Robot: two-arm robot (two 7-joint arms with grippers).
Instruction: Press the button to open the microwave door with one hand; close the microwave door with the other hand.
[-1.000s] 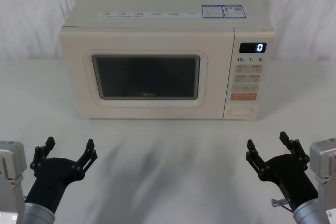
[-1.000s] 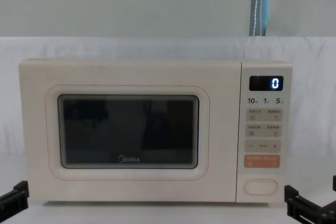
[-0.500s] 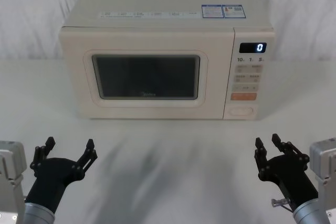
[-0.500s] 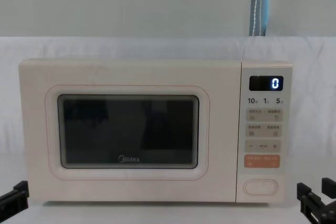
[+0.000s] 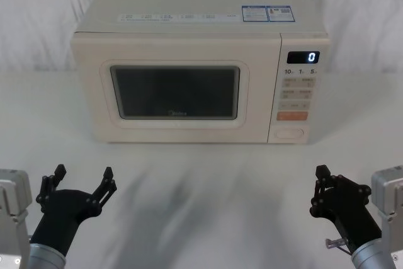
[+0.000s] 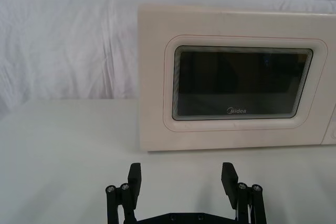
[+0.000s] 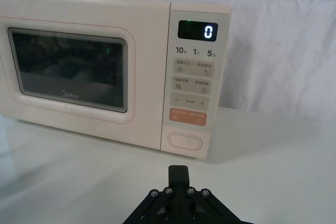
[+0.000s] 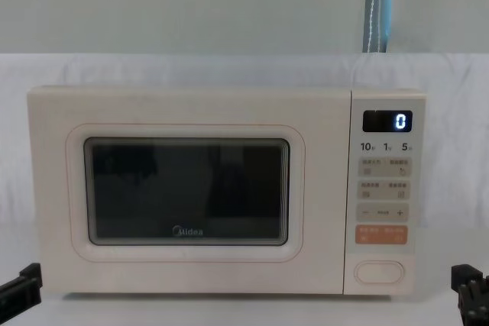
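Note:
The cream microwave stands at the back of the table with the microwave door (image 5: 176, 92) flush and closed, its dark window facing me (image 8: 187, 192). The button (image 5: 289, 133) is the wide pill-shaped key at the bottom of the control panel, also seen in the right wrist view (image 7: 185, 140) and the chest view (image 8: 379, 271). My left gripper (image 5: 84, 173) hovers open at the near left, well short of the door (image 6: 241, 82). My right gripper (image 5: 322, 172) is shut at the near right, its joined fingertips (image 7: 179, 170) pointing toward the panel, far from the button.
Above the button sit an orange key (image 5: 292, 116), small beige keys and a display (image 5: 303, 57) reading 0. The tabletop is smooth and white, with open room between grippers and microwave. White drapery hangs behind.
My right gripper's fingers have come together from open to shut. The left gripper and the microwave have not moved.

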